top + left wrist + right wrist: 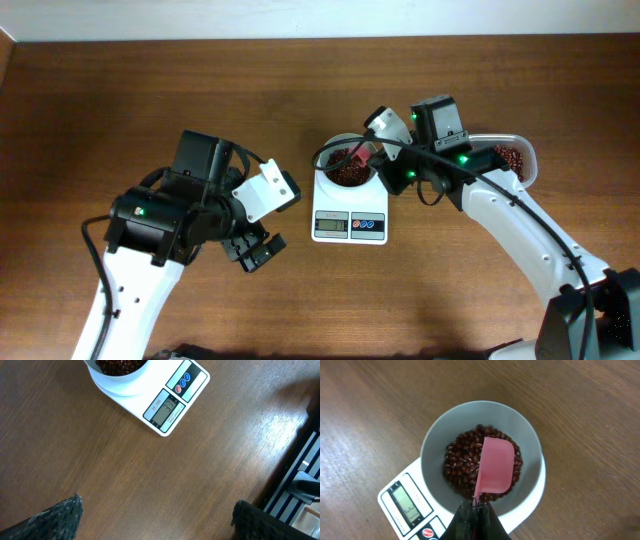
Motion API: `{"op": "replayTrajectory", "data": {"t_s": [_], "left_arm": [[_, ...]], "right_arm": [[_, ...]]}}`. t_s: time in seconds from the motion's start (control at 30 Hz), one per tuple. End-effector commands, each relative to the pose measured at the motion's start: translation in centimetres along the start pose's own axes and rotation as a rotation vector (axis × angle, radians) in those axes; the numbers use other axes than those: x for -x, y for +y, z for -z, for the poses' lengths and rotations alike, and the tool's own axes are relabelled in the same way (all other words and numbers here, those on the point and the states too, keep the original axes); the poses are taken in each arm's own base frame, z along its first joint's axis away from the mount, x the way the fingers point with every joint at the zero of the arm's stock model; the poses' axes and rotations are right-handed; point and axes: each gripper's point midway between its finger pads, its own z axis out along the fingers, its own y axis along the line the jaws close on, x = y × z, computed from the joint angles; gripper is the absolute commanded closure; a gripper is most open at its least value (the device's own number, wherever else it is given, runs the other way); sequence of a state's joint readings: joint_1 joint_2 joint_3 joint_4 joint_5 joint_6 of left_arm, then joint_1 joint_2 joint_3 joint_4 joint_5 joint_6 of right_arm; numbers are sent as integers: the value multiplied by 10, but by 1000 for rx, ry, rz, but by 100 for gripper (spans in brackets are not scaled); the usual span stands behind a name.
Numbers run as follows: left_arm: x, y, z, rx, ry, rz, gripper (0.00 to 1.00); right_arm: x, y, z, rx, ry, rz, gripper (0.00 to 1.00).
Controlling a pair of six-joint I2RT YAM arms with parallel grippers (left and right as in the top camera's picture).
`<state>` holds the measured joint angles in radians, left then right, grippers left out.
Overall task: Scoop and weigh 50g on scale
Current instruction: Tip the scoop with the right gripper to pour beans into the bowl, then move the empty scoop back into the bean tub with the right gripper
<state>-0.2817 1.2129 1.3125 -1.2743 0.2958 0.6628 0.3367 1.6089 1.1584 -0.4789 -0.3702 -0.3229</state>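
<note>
Where the spoon hangs: a pink measuring spoon (495, 467) sits over the scale's round white bowl (530, 450), with its plain pink face turned toward the wrist camera. Whether it touches the beans below cannot be told.
Right gripper: the right gripper (475, 510) is clamped tight on the spoon's narrow handle, its dark fingers pressed together around it. Seen from overhead it reaches in (378, 152) over the bowl from the scale's side.
Left gripper: the left gripper (157, 515) has its jaws spread wide with nothing between them. It hangs above bare wood, near the scale's display end but apart from it. From overhead it is off to the other side of the scale from the right arm (255, 250).
Scale: the small white scale (350, 200) stands flat on the table, with the bowl at its far end. Its grey display (164, 410) and its red and blue buttons (183, 381) are at the near end. The digits show a number in the thirties.
Beans: dark red-brown beans (462, 462) fill the bottom of the bowl on the scale, heaped under and around the spoon. The left wrist view catches their edge at the bowl's rim (120, 365).
Tub: a clear plastic tub (527, 150) lies beyond the right arm and well apart from the scale. More of the same beans (513, 158) show at its uncovered end, and the arm hides the rest.
Table: brown wood-grain tabletop (200, 90) under everything.
</note>
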Motion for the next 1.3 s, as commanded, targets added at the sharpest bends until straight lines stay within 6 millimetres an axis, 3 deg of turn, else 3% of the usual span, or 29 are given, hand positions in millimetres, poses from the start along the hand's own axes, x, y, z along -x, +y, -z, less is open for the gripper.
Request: {"op": "replayTrajectory", "data": {"t_s": [0.0, 0.13, 0.23, 0.33, 0.47, 0.6, 0.67, 0.77, 0.9, 0.93, 1.03, 1.13, 1.27], "left_arm": [[-1, 0, 0, -1, -2, -11, 1], [-1, 0, 0, 0, -1, -11, 1], [-1, 0, 0, -1, -2, -11, 1], [-1, 0, 0, 0, -1, -11, 1], [-1, 0, 0, 0, -1, -11, 1], [-1, 0, 0, -1, -2, -11, 1], [-1, 0, 0, 0, -1, -11, 1], [-1, 0, 0, -1, -2, -11, 1], [-1, 0, 0, 0, -1, -11, 1], [-1, 0, 0, -1, -2, -11, 1], [-1, 0, 0, -1, -2, -11, 1], [-1, 0, 0, -1, -2, -11, 1], [-1, 0, 0, -1, -2, -11, 1]], "right_arm": [[11, -3, 10, -41, -32, 36, 96], [14, 4, 7, -44, -32, 73, 96], [16, -12, 8, -153, -17, 119, 96], [24, 22, 4, 10, -66, 135, 96], [22, 10, 5, -69, -42, 142, 96], [35, 15, 24, -77, -95, 156, 96], [44, 14, 44, -112, -138, 141, 96], [44, -12, 83, -214, -177, 25, 96], [-2, -74, 124, -387, -104, -224, 96], [-27, -101, 138, -445, -72, -341, 96], [-80, -142, 156, -522, 9, -512, 96], [-117, -161, 143, -513, 105, -613, 96], [-147, -158, 96, -378, 217, -684, 96]]}}
